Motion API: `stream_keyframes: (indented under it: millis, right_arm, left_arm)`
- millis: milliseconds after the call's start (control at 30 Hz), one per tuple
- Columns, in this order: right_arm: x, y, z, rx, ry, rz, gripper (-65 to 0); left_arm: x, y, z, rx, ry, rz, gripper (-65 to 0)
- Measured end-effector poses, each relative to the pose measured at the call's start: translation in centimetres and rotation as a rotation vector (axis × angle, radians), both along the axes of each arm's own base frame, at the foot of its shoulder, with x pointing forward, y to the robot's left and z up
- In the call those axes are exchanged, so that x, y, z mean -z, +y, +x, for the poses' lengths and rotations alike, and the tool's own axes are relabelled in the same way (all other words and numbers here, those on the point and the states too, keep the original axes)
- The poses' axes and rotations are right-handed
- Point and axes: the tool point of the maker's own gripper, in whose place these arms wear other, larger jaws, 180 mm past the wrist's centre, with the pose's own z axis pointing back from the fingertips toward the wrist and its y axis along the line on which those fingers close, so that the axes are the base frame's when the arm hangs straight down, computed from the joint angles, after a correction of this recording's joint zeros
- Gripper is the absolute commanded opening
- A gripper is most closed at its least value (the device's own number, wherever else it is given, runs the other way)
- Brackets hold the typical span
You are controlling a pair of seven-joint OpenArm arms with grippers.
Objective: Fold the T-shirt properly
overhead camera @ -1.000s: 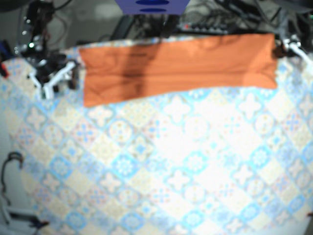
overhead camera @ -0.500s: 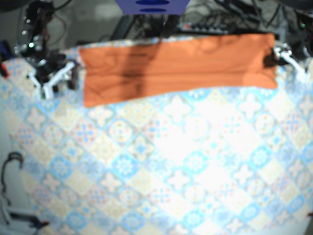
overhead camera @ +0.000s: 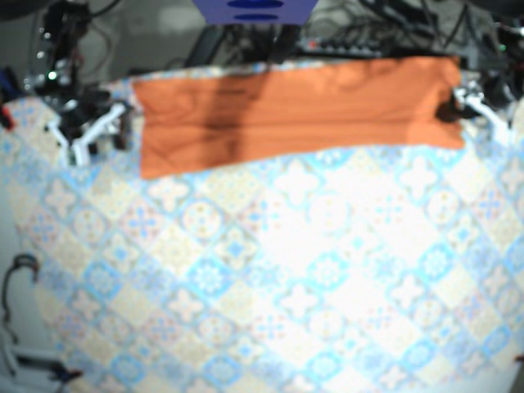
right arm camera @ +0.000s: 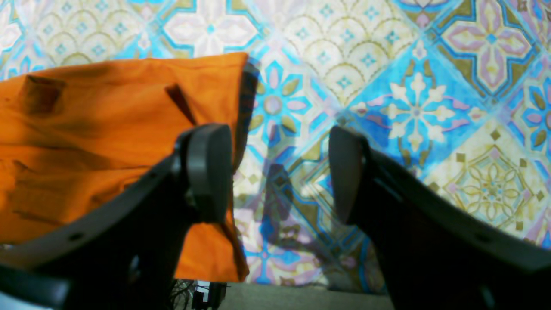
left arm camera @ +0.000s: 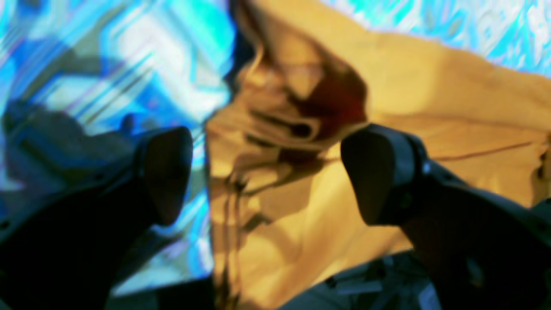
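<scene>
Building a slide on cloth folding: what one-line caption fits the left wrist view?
Open left gripper poised over the rumpled end of the orange T-shirt on the patterned tablecloth.

We find the patterned tablecloth (overhead camera: 286,278) bare in front of the folded T-shirt (overhead camera: 295,110); cables (overhead camera: 360,37) crowd behind it; the right gripper (overhead camera: 92,133) and left gripper (overhead camera: 470,100) flank its ends.

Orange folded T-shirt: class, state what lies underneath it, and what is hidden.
The orange folded T-shirt lies on the blue-and-yellow tile-patterned tablecloth, which shows along its near and side edges. The cloth directly beneath, and the shirt's inner layers, are covered.
</scene>
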Motion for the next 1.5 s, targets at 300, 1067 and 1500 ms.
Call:
stream_keyframes:
  millis: [300,1067,1500]
  right_arm:
    - [0.0,0.0,0.0,0.000,0.000,0.000,-29.8]
    - [0.1,0.1,-0.1,-0.002,0.002,0.001,-29.8]
    - [0.5,1.1,-0.3,0.016,0.004,0.037,-29.8]
  left_arm:
    - [0.0,-0.2,0.2,0.005,0.001,-0.002,-8.3]
    - [0.9,-1.0,-0.2,0.015,0.016,0.002,-33.8]
    - [1.1,-0.9,-1.0,0.014,0.032,0.006,-49.5]
